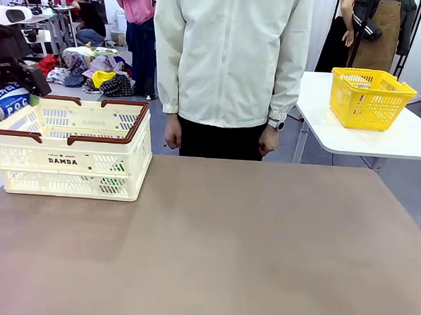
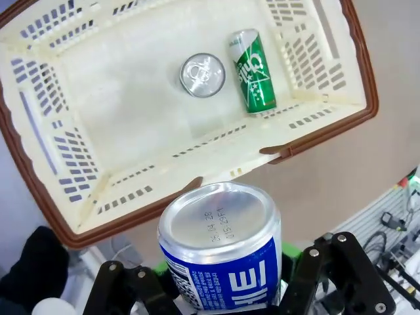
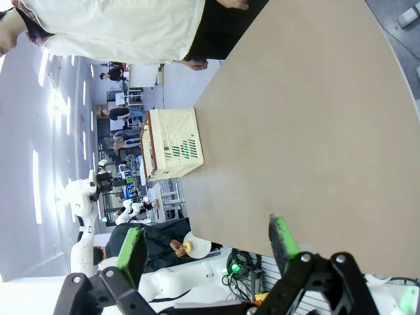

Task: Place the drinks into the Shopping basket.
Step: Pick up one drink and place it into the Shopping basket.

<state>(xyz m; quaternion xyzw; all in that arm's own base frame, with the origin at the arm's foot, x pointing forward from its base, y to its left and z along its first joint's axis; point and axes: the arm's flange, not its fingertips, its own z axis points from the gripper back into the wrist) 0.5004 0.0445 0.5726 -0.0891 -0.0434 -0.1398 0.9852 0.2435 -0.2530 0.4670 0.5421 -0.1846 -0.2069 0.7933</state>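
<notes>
Clamping blue can (image 2: 220, 230) in left pincer (image 2: 223, 275); Shopping basket (image 2: 59, 125) below, green can (image 2: 254, 72) and upright can (image 2: 203, 75) inside; right pincer (image 3: 207, 231) wide, empty.

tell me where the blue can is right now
The blue can is held in the left gripper at the far left of the front view, just outside the near long side of the cream basket, about level with its rim.
</notes>
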